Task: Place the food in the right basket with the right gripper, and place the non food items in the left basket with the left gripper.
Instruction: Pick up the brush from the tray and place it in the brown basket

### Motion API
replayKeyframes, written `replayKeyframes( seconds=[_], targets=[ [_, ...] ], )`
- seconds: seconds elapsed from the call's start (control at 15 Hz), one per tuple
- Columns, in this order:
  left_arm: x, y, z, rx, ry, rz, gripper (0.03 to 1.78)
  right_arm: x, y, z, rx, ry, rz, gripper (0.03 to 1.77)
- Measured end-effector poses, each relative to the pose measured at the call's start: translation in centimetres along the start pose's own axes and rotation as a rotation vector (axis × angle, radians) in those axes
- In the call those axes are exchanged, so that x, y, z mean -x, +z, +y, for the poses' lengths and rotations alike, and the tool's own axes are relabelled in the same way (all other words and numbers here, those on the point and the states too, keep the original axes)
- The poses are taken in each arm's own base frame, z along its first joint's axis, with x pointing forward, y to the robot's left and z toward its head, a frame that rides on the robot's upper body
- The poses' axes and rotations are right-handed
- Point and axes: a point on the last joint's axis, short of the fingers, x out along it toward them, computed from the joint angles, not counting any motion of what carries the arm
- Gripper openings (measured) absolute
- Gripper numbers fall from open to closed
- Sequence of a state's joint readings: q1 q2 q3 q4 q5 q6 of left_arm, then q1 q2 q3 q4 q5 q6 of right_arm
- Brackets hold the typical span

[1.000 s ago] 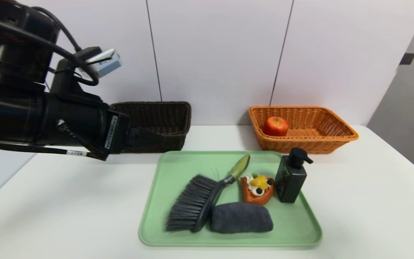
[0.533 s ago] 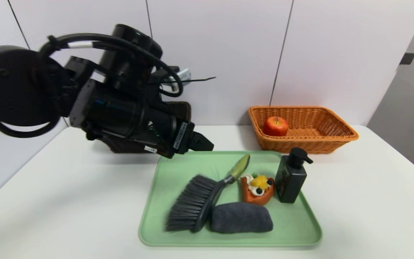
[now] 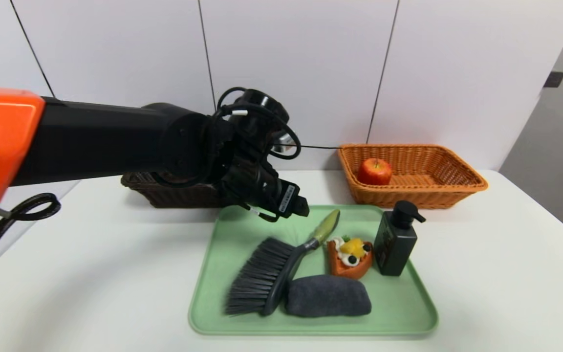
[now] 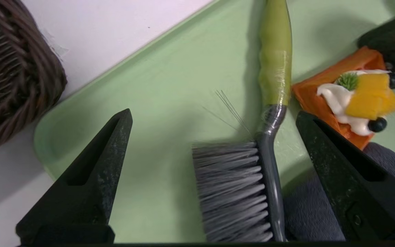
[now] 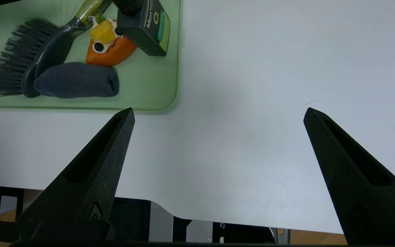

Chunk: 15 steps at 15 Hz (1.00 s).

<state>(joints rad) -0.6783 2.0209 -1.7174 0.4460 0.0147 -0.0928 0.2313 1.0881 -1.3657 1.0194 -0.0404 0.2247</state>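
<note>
So, the count: two food items and three non-food ones. One apple (image 3: 374, 171) sat inside the orange wicker basket (image 3: 462, 183) at the back right of the tabletop (image 3: 91, 274). One tart slice (image 3: 350, 258), with cream, yellow fruit and dark berries on top, was on the green tray (image 3: 399, 313), which also carried the one hand brush (image 3: 276, 266), one grey cloth roll (image 3: 328, 296) and one black pump bottle (image 3: 395, 239). The tart sat between the brush's green handle and the bottle, with the cloth roll just in front of it, right beside the brush head. There were two baskets in all; the dark brown wicker basket (image 3: 174, 193) at the back left was mostly hidden behind the left arm.

The left gripper (image 3: 301, 208) hung over the tray's back left corner, pointing down toward the brush, fingers (image 4: 94, 178) spread wide and gripping nothing. Its white stickers were too small to read.

Only the right wrist view caught the bottle's label: "Men" plus a big letter I couldn't make out. That same view was the only one showing the right gripper (image 5: 218, 113), also spread wide and empty, over bare tabletop near its front edge, well off to the side of the tray.

The left wrist view showed a few stray bristles sticking out of the brush, and one corner of the brown basket.
</note>
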Motion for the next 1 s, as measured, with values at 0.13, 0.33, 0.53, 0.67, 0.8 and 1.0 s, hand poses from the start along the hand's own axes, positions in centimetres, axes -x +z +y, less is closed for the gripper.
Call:
replayKeyframes(
  seconds=[0.13,0.33,0.53,0.67,0.8,1.0],
  targets=[
    [-1.4,-0.1,-0.1,0.004,0.005,0.019,1.69,-0.1,0.0,0.0,0.0,0.001,0.005,1.7],
    [-2.3,-0.4,-0.9,-0.003,-0.009,0.037,1.69,-0.2,0.1,0.0,0.001,0.0,0.007,1.7],
    [-2.3,-0.4,-2.0,-0.023,-0.031,0.048,1.69,-0.2,0.1,0.0,0.0,0.0,0.007,1.7],
    [-2.0,-0.4,-2.7,-0.038,-0.051,0.069,1.69,-0.2,0.1,0.0,0.0,0.001,0.007,1.7],
    [-1.8,-0.2,-2.9,-0.052,-0.095,0.07,1.69,-0.2,0.1,0.0,0.0,0.0,0.006,1.7],
    [-1.8,-0.2,-3.1,-0.119,-0.15,0.072,1.69,-0.2,0.0,0.0,0.0,0.0,0.006,1.7]
  ],
)
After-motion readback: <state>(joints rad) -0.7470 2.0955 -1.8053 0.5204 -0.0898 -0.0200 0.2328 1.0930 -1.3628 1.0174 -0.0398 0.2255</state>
